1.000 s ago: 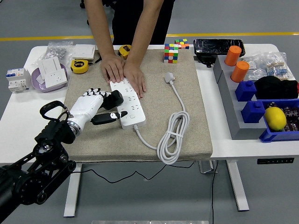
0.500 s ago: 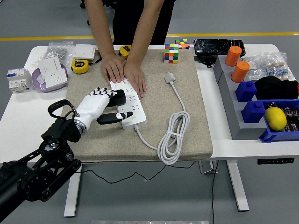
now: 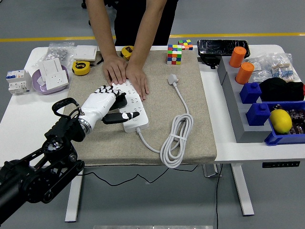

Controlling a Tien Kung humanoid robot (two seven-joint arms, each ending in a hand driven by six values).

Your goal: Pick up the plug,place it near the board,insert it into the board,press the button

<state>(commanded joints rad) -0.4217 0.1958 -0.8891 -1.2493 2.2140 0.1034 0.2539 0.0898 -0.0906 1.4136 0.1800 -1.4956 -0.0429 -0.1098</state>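
Note:
The white power strip [image 3: 136,117] lies on the beige mat [image 3: 200,100]. A person at the far side presses both hands [image 3: 127,74] on its far end. My left hand [image 3: 112,104] is at the strip's left edge, with its fingers curled around a black plug [image 3: 120,100] held over the strip's sockets. The thumb [image 3: 123,117] stretches across the strip. The strip's own white cable [image 3: 177,137] lies coiled to the right and ends in a white plug [image 3: 172,78].
A Rubik's cube [image 3: 174,54] stands at the mat's far edge. A yellow tape measure [image 3: 81,67] and a purple bowl [image 3: 39,85] with sockets are at the far left. A grey rack with orange cups [image 3: 238,57], blue bins and a lemon [image 3: 280,120] are on the right.
My left hand has moved forward and to the right with the black plug, from beside the strip to over its left edge. The person's hands have stayed in place.

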